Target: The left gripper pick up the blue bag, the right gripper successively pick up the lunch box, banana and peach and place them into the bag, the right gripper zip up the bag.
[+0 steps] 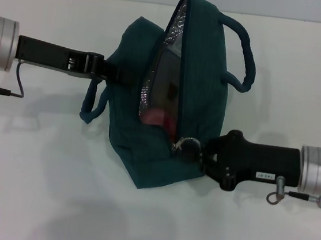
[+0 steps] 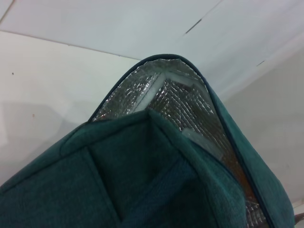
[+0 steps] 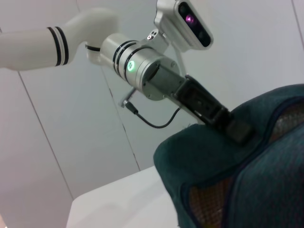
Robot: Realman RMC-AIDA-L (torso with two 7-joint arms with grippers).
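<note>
Two grippers hold the blue bag (image 1: 169, 98) on the white table (image 1: 35, 198). The left gripper (image 1: 105, 69) clamps its left wall; the right gripper (image 1: 195, 149) pinches the zipper pull (image 1: 185, 145). Something pink, probably the peach (image 1: 155, 117), shows inside. Pulling could drag the fabric sideways or slip the pull free.

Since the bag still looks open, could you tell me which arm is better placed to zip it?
Right. The right gripper sits at the zipper pull of the blue bag, while the left gripper holds its far side.
</note>
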